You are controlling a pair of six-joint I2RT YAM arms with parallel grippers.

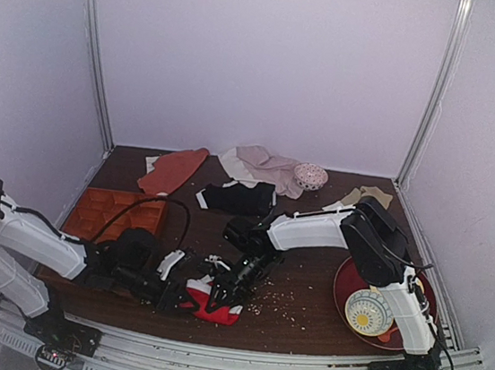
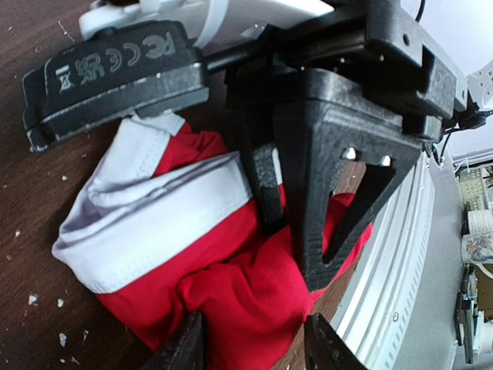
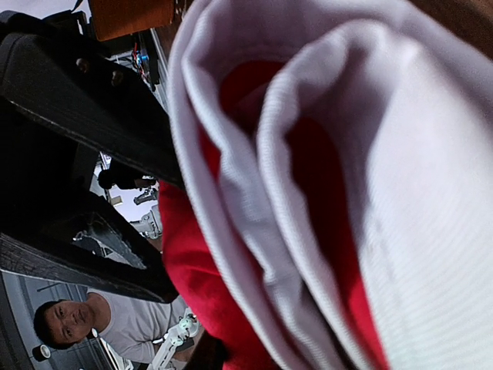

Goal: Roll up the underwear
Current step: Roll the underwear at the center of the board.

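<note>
The red underwear (image 1: pixel 217 306) with its white waistband lies bunched near the table's front edge. In the left wrist view its red fabric (image 2: pixel 231 285) and white band (image 2: pixel 154 208) are folded over. My left gripper (image 1: pixel 182 292) reaches in from the left, and its fingertips (image 2: pixel 185 348) stand apart, open at the red fabric. My right gripper (image 1: pixel 237 281) comes down from the right, its black fingers (image 2: pixel 331 200) closed into the fabric's top. In the right wrist view the underwear (image 3: pixel 323 193) fills the frame and hides the right fingers.
An orange compartment tray (image 1: pixel 122 210) sits at the left. Black briefs (image 1: pixel 237 199), a beige garment (image 1: pixel 263 164), an orange-red cloth (image 1: pixel 172 171) and a patterned bowl (image 1: pixel 310 176) lie at the back. A red plate (image 1: pixel 343 291) with a bowl is at the right. Crumbs dot the table.
</note>
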